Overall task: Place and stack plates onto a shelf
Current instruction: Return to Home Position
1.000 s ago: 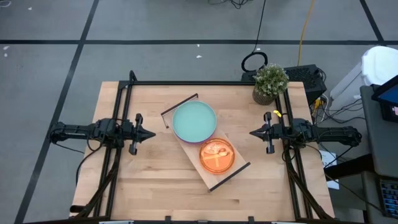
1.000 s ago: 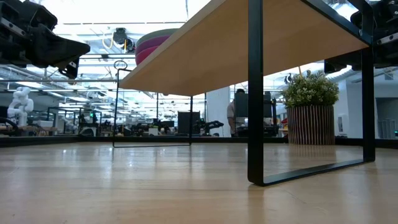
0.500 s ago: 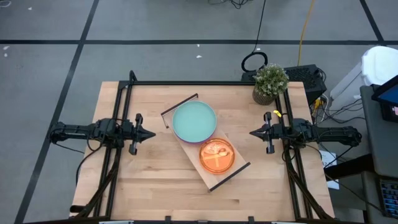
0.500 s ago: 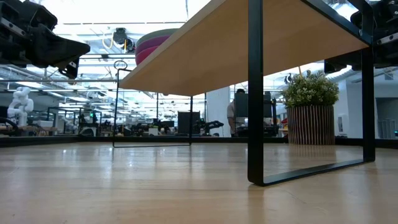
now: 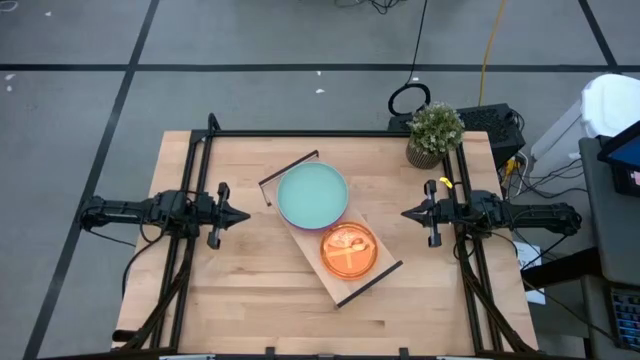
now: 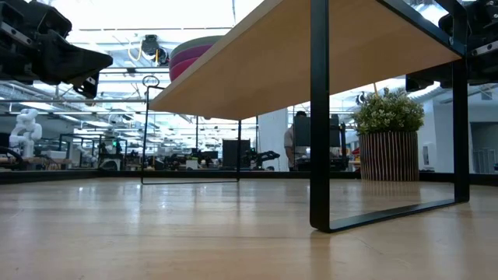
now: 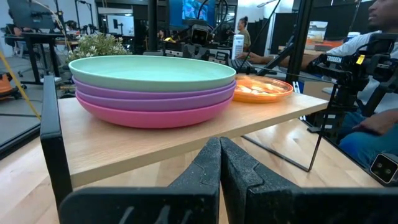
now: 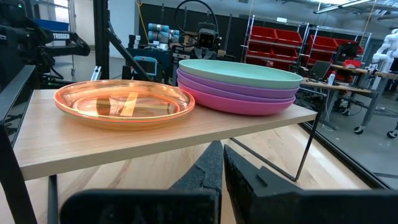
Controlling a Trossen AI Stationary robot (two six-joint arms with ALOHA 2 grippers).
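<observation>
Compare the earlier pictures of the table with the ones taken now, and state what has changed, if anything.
Nothing visibly changed. The left gripper and right gripper sit shut on either side of the shelf, holding nothing, just as they did a second ago. The teal-topped stack of plates and the orange plates rest on the shelf in the same spots.

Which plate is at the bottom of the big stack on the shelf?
The pink plate: it rests directly on the shelf, with the purple plates above it and the teal plate on top.
</observation>
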